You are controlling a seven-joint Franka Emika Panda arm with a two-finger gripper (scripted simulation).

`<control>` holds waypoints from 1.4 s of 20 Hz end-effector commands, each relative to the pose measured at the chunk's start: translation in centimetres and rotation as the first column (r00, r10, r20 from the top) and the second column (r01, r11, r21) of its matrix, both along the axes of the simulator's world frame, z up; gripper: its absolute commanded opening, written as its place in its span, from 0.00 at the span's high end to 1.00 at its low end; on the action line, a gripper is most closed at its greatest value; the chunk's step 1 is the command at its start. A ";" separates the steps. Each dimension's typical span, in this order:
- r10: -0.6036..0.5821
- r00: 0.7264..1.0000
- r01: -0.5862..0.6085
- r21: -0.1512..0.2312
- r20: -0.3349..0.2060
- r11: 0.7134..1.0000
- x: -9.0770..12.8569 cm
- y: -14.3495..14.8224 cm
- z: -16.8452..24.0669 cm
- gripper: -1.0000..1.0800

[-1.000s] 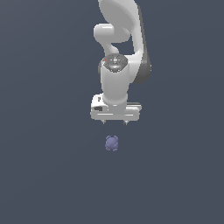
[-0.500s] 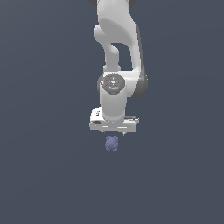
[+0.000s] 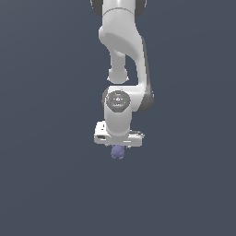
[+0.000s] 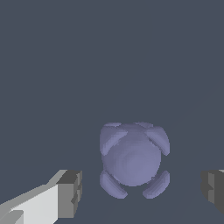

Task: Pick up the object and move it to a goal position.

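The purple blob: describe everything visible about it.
The purple blob is a small, matte, bluish-purple rounded lump with four knobbly bumps around a smooth domed middle. It sits on the plain dark grey surface, directly beneath the white gripper. In the wrist view it lies between the two open fingers, with gaps on both sides, so nothing grips it.

Plain dark grey-blue floor (image 3: 46, 184), small knobbly bluish-purple object (image 3: 118, 152) resting on it

Since a second ago the white robot arm's gripper (image 3: 118, 146) has come down from well above the small bluish-purple knobbly blob (image 3: 118, 152). Its spread grey fingertips (image 4: 70, 192) now flank the blob without touching it.
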State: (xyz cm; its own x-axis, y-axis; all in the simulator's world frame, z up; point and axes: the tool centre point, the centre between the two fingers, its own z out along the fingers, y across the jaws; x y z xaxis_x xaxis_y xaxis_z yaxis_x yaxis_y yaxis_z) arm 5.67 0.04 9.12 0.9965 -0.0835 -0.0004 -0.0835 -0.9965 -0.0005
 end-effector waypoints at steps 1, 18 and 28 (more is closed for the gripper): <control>-0.001 1.000 0.001 -0.001 0.000 1.000 0.1 0.0 -0.2 0.04; -0.001 1.000 0.001 -0.001 0.000 1.000 0.1 0.0 -5.2 0.04; -0.001 1.000 0.001 -0.001 0.000 1.000 0.1 0.0 -5.2 1.00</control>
State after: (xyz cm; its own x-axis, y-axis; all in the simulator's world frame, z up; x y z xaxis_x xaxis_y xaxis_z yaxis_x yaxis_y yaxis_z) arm 5.78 -0.01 3.93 0.9964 -0.0846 -0.0004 -0.0846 -0.9964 0.0000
